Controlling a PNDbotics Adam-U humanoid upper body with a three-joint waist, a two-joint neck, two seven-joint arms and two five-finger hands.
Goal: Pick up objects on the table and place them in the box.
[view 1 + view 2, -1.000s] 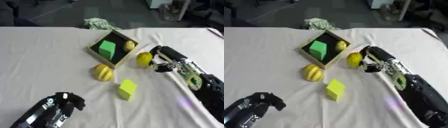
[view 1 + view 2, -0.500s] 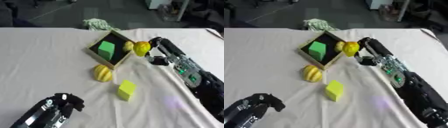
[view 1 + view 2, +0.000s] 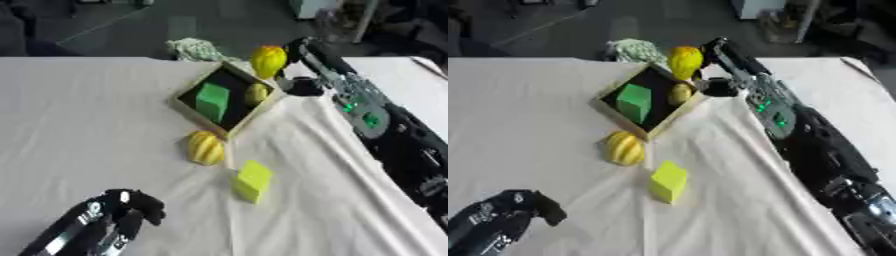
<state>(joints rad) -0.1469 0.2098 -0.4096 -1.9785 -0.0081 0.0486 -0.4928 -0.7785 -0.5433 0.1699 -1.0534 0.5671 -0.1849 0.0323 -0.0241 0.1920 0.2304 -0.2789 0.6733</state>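
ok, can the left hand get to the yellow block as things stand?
Probably yes. The left hand sits low near the table's front-left, and bare cloth lies between it and the yellow block. The ridged fruit sits farther back, out of the path.

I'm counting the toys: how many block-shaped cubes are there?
2. A green cube lies inside the box; a yellow-green cube sits on the cloth nearer the robot. The box holds no more.
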